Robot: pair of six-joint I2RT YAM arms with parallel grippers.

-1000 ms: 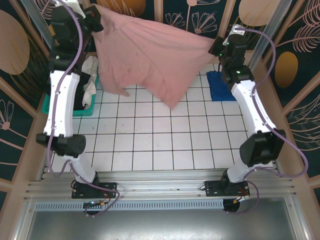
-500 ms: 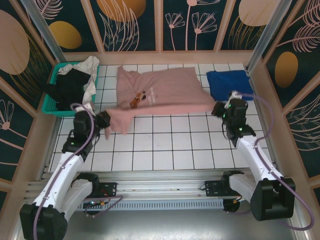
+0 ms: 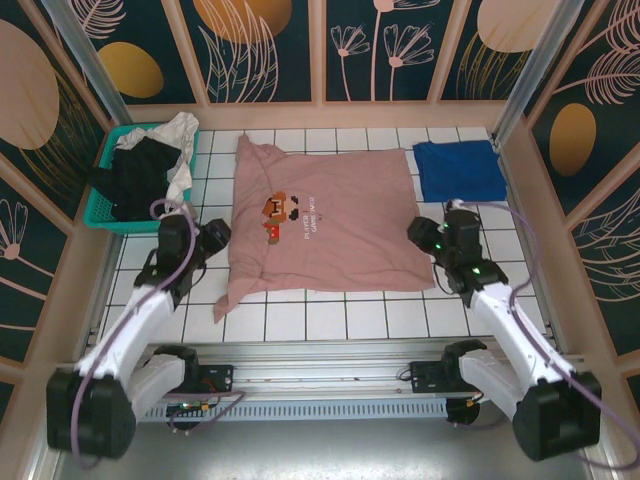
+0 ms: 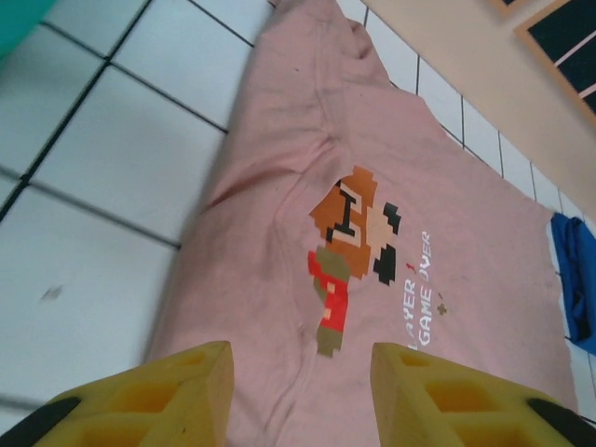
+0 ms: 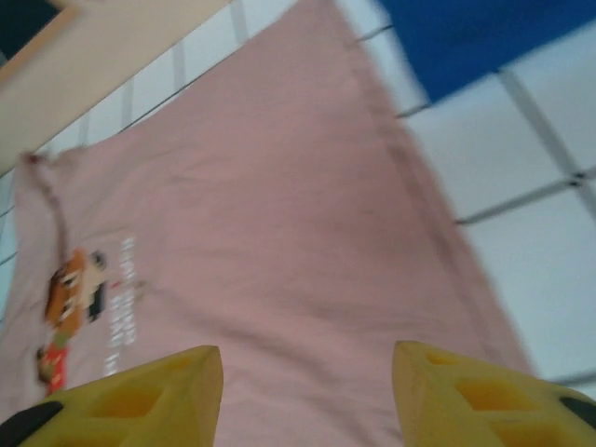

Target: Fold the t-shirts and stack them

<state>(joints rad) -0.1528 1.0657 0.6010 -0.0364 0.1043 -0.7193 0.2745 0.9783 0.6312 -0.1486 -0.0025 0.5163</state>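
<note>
A white tiled table (image 3: pixel 330 310) between painted panels (image 3: pixel 260 45). From above, the dusty-pink cotton t-shirt (image 3: pixel 330 225), bunched and gripped at both sides a moment ago, now lies flat, print up. The left gripper (image 3: pixel 215 238) and right gripper (image 3: pixel 422 235) flank it, a royal-blue folded t-shirt (image 3: pixel 458 170) lies beyond its far-right corner, and bare tiles run along its near hem. Left wrist: jaws apart, empty, over pink cloth. Right wrist: blurred; jaws apart, empty, the edge facing the blue shirt below.

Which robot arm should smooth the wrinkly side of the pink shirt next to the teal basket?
The left one, probably. The left gripper hangs open right at that bunched edge of the pink shirt, near the basket. The right gripper sits across the shirt, by the blue shirt.
</note>
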